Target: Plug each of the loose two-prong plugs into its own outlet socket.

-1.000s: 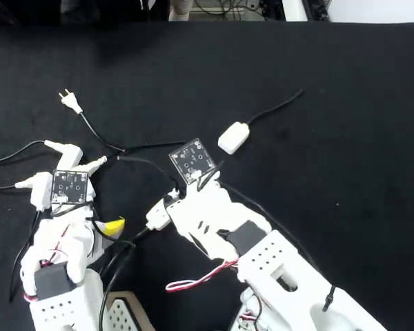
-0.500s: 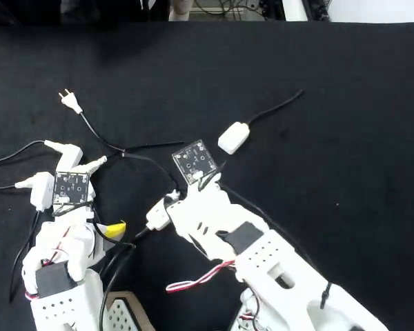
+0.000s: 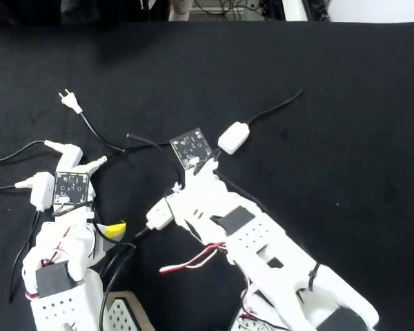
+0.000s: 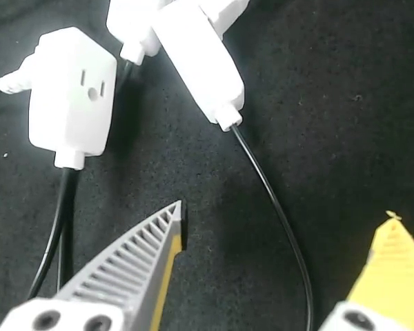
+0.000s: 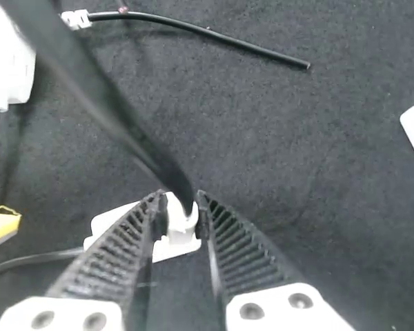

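We see a table [image 3: 345, 124] covered in black, felt-like cloth, its fuzzy nap plain in both wrist views. Past its far edge runs a narrow pale strip of floor [image 3: 208, 17] with dark cables [image 3: 221, 6] lying on it, and a white surface [image 3: 379, 8] shows at the far right corner.

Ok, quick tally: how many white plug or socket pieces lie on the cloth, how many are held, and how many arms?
White pieces on the cloth: 6 (two-prong plug, white block, cluster of three by the left arm, socket block by the right gripper)
White pieces held: 1 (gripped plug, in the right fingers)
Arms: 2 (left arm, right arm)
Total: 9
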Robot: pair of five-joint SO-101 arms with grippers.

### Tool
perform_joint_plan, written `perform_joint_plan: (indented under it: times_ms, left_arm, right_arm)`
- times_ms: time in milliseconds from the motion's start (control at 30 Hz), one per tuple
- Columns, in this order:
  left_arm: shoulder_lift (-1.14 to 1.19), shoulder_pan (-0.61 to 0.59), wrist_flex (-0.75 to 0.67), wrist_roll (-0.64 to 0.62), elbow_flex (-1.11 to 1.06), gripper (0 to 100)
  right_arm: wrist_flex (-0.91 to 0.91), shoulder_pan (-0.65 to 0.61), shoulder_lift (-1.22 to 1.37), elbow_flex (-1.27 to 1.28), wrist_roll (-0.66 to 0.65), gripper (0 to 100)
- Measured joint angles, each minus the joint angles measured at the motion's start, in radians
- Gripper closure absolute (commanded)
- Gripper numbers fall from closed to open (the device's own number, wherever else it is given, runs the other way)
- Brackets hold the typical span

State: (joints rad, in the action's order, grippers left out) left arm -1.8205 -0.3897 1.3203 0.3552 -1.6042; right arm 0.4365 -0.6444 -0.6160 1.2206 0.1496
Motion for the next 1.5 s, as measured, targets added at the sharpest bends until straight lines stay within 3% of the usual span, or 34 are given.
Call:
perform_joint_plan:
  times_ms: [300,633,1167,1500]
  left_arm:
    - [0.0,0.0,0.0,0.0,0.0,59]
    - [0.0,0.0,0.0,0.0,0.0,59]
    - [0.0,0.0,0.0,0.0,0.0,59]
    - [0.0,0.0,0.0,0.0,-0.002,59]
  right_arm:
    - [-0.017,-0.002,0.068,-0.031,0.0,98.7]
    - [0.118,-0.014,0.147,-0.144,0.0,98.7]
    - [0.12,-0.064,0.238,-0.176,-0.144,98.7]
    - [0.301,-0.074,0.278,-0.232,-0.175,98.7]
